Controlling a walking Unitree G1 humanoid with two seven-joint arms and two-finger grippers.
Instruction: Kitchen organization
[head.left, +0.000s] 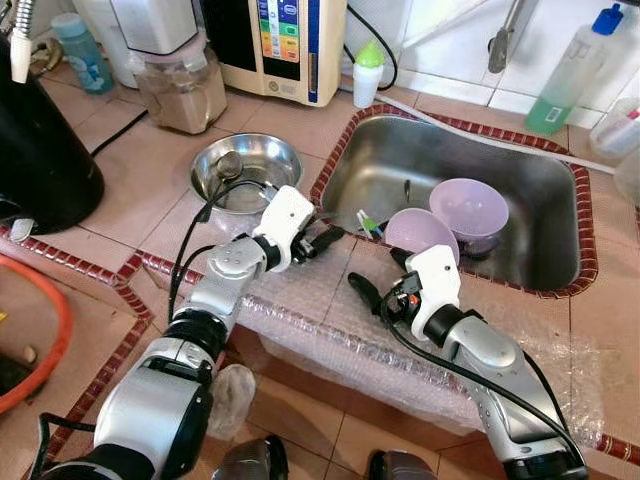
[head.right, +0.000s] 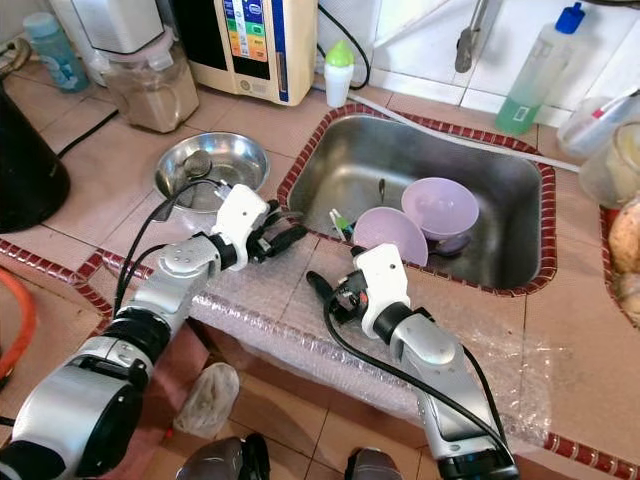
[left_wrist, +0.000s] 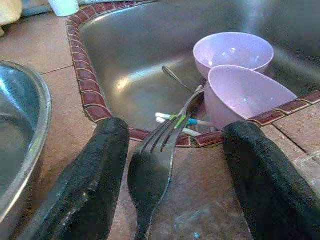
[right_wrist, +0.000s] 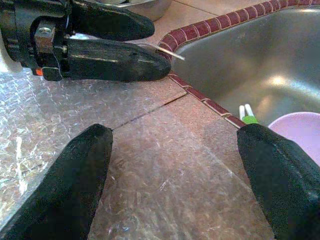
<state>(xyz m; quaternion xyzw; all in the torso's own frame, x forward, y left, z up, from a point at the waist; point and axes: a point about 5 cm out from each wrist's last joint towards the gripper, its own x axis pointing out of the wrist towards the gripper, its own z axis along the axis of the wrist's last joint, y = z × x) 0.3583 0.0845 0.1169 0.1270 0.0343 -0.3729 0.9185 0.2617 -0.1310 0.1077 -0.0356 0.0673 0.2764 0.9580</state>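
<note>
We see the fork lying between the spread fingers of our left gripper, just near of the sink rim; our right gripper hovers open nearby.

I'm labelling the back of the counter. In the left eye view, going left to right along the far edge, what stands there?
Small blue bottle → blender jar of brown powder → cream appliance with coloured buttons → white bottle with green cap → green-liquid bottle with blue cap.

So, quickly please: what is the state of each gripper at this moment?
Left gripper: open, fingers on either side of a fork on the counter, not gripping it.
Right gripper: open, holding nothing, over the counter beside the sink.
</note>
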